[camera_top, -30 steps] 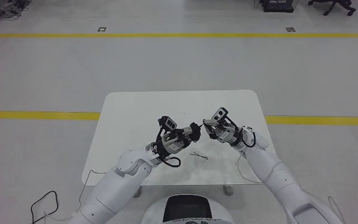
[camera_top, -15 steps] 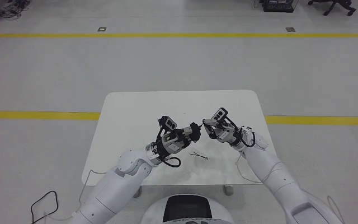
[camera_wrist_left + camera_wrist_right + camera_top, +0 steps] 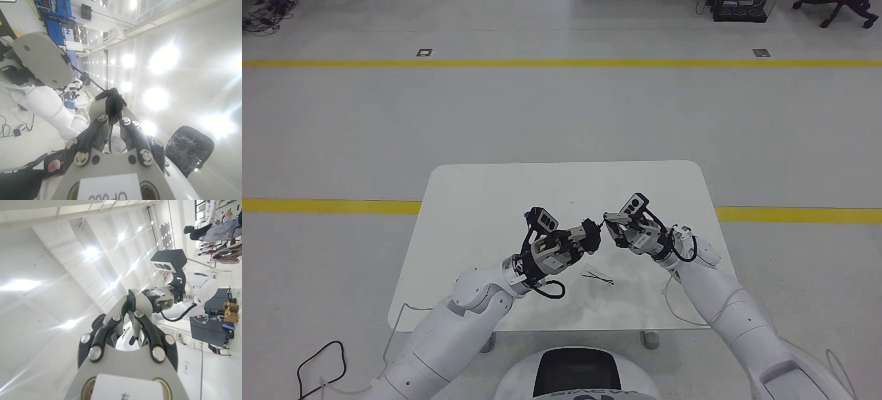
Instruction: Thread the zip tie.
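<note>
Left gripper (image 3: 113, 100) has its two fingers pressed together on the black zip tie (image 3: 88, 78), pinching it at a thick, bunched part. Below the pinch a thin loop of strap hangs down between the finger links toward the wrist. From the pinch the strap runs out in a straight line to the right gripper (image 3: 130, 303), whose ribbed pads are likewise closed against each other with no gap showing, the strap's far end meeting them. In the right wrist view the strap is hidden behind the pads, so how much of it lies inside that grip cannot be told, nor whether the tip has entered the head. Both grippers are held in the air above the middle of the table (image 3: 472, 220), a little toward its right side. Their tips face each other, near together, and the short stretch of zip tie bridges them clear of the tabletop. The left arm comes in over the left half of the table's near edge, the right arm over its near right corner. On the table, between the spot under the grippers and the near edge, a couple of loose black ties (image 3: 598, 277) lie flat, apart from both grippers.
</note>
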Robot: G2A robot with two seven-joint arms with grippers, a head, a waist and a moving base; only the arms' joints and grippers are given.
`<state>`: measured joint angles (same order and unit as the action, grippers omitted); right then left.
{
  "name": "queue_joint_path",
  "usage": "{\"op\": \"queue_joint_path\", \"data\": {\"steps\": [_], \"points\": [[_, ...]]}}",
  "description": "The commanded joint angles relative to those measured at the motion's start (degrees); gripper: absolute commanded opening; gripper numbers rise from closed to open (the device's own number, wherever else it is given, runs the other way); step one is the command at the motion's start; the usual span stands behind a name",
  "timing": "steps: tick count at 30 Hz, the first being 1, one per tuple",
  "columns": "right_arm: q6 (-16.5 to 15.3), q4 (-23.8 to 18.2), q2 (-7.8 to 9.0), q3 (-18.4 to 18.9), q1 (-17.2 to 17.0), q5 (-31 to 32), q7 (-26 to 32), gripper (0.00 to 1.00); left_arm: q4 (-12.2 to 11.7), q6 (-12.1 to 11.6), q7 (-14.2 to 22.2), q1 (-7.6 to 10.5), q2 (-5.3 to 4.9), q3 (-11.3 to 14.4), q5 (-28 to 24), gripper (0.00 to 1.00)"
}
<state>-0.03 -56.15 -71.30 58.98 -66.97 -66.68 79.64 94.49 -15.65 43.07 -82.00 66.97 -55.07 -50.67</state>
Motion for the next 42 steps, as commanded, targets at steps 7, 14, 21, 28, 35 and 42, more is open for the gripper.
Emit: {"op": "queue_joint_path", "data": {"steps": [7, 14, 21, 28, 35, 42], "points": [[0.3, 0.8, -0.29, 0.2, 0.2, 0.4, 0.0, 0.0, 0.0, 0.0, 0.0, 0.0, 0.0, 0.0, 0.0, 0.0], [0.5, 1.5, -0.59, 0.2, 0.6, 1.3, -0.1, 0.0, 0.0, 0.0, 0.0, 0.0, 0.0, 0.0, 0.0, 0.0], [0.7, 1.9, -0.84, 0.4, 0.7, 1.8, -0.2, 0.0, 0.0, 0.0, 0.0, 0.0, 0.0, 0.0, 0.0, 0.0], [0.9, 2.4, -1.07, 0.5, 0.8, 2.3, -0.3, 0.0, 0.0, 0.0, 0.0, 0.0, 0.0, 0.0, 0.0, 0.0], [1.1, 2.9, -1.31, 0.7, 0.9, 2.6, -0.3, 0.0, 0.0, 0.0, 0.0, 0.0, 0.0, 0.0, 0.0, 0.0], [1.1, 3.5, -1.48, 1.1, 1.0, 2.7, -0.3, 0.0, 0.0, 0.0, 0.0, 0.0, 0.0, 0.0, 0.0, 0.0]]}}
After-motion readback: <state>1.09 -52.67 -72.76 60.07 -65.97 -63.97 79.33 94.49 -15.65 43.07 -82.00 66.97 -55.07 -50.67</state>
